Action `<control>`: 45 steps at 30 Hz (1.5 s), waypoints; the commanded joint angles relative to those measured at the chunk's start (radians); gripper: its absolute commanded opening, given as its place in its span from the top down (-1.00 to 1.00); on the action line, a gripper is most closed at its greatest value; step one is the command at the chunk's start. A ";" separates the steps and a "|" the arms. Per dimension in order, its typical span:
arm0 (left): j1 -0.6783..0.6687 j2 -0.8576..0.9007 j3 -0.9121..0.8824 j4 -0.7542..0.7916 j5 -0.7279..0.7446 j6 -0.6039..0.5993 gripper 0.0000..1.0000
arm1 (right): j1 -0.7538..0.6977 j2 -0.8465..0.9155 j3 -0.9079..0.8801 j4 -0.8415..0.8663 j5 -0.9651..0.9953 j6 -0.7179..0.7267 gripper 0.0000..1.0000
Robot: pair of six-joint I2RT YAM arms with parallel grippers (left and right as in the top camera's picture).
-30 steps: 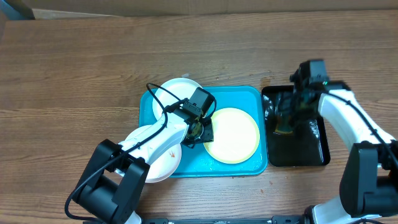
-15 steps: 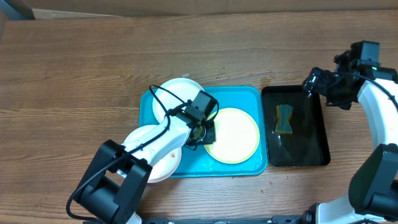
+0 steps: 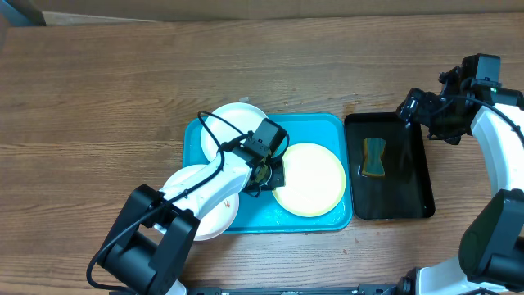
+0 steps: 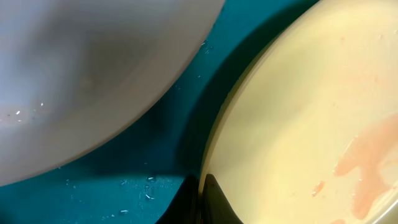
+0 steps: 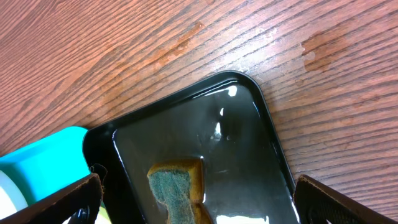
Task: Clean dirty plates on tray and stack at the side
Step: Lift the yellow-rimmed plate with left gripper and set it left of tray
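On the turquoise tray [image 3: 327,124] lies a yellow-green rimmed plate [image 3: 311,180] with orange smudges [image 4: 367,162]. My left gripper [image 3: 266,172] is shut on that plate's left rim, its black fingertips [image 4: 214,202] pinching the edge. A white plate [image 3: 233,123] rests at the tray's far left corner and fills the upper left of the left wrist view [image 4: 81,74]. Another white plate [image 3: 209,209] overhangs the tray's near left edge under my left arm. My right gripper [image 3: 417,111] hangs open above the black tray's far right corner, with nothing between its fingers [image 5: 62,202].
A narrow black tray [image 3: 409,188] holding water stands right of the turquoise tray. A yellow and green sponge [image 3: 374,157] lies in it, also in the right wrist view [image 5: 177,183]. Bare wooden table [image 3: 98,98] surrounds both trays.
My left jaws closed onto the yellow-green plate's rim, and the plate shifted slightly right. My right gripper rose off the sponge, moved up and right, and opened wide.
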 commanded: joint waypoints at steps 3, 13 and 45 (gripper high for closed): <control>0.038 -0.042 0.108 -0.082 -0.004 0.097 0.92 | 0.002 -0.010 0.017 0.004 -0.011 0.007 -1.00; 0.064 -0.043 0.248 -0.181 -0.004 0.146 0.92 | 0.002 -0.010 0.017 0.004 -0.011 0.007 -1.00; -0.277 -0.026 0.422 0.212 -0.449 0.405 0.92 | -0.283 -0.010 0.017 0.150 -0.085 0.052 -1.00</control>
